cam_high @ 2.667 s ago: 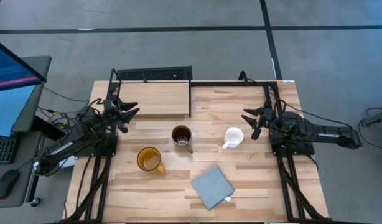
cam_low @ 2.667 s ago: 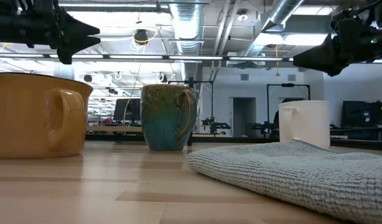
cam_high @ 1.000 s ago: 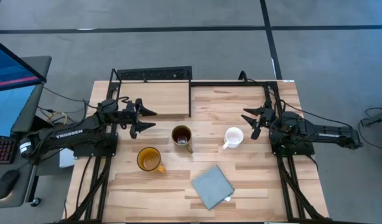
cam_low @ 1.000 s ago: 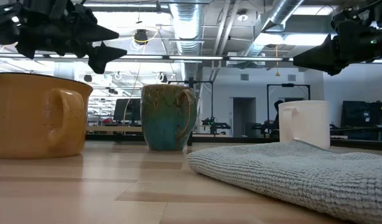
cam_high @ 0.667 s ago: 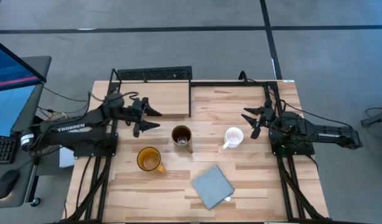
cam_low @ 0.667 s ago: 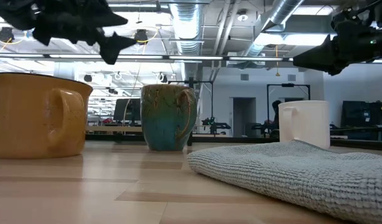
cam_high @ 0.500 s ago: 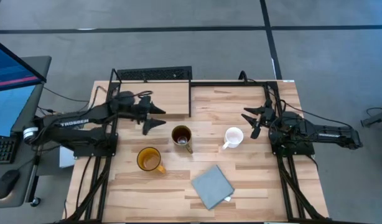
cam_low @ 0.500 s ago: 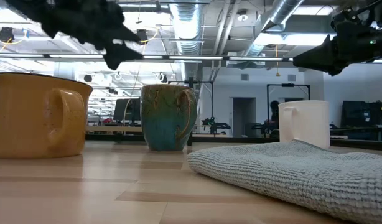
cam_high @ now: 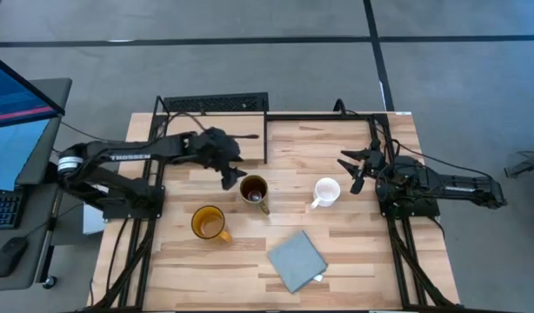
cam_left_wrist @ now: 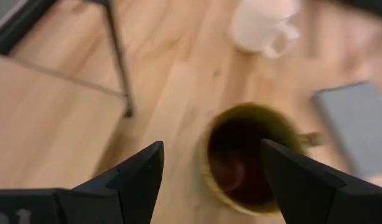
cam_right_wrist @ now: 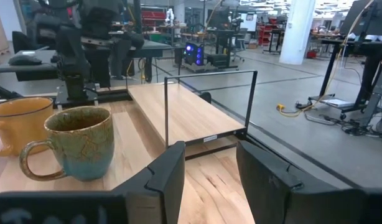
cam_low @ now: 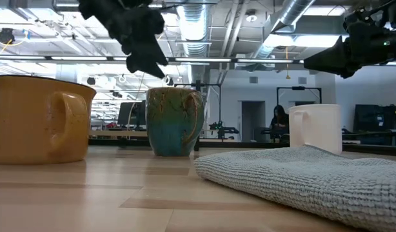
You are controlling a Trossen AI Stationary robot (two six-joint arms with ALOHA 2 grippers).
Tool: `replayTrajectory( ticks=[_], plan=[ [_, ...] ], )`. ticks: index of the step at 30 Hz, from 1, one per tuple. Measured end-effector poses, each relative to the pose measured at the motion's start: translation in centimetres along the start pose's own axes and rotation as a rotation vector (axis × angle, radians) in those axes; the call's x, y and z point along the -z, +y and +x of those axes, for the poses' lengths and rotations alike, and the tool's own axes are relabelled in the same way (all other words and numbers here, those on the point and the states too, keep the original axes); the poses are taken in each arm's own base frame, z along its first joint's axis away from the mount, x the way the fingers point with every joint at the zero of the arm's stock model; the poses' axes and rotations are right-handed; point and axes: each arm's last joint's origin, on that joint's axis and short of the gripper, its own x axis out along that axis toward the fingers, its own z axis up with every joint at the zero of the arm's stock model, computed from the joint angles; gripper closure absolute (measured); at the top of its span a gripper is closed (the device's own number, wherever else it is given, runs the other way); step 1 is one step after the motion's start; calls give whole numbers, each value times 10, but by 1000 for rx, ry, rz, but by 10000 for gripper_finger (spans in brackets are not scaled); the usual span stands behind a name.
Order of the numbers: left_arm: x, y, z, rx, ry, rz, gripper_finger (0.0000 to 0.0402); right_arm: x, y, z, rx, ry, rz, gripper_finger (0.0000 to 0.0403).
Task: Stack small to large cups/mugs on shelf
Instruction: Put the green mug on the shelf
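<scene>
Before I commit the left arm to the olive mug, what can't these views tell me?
- Olive mug: left wrist view is blurred, so its handle barely shows.
- Left gripper: height above that mug unclear; the low view crops the arm at the top edge.
- White mug: base hidden behind the grey cloth in the low view.
- Shelf: partly covered by the left arm in the high view.

Low cam: I see the left gripper (cam_low: 149, 64) hanging with its fingers (cam_low: 141, 62) just above the olive-brown mug (cam_low: 175, 121). Yellow-orange mug (cam_low: 35, 119) stands well off to one side of them. The white mug (cam_low: 316, 128) sits beyond the grey cloth (cam_low: 311, 180) on the worktop (cam_low: 88, 200), below the right gripper's fingers (cam_low: 324, 62).
</scene>
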Motion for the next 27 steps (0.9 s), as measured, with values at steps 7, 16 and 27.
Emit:
replayTrajectory(
  ticks=[7,16,27],
  plan=[
    [-15,-7,21,-29,134,10,143,0,0,0,0,0,0,234],
    [-11,-5,50,-40,325,-8,143,0,0,0,-1,1,0,234],
    [-5,-4,66,-14,375,-1,143,0,0,0,-1,2,-1,234]
  ],
)
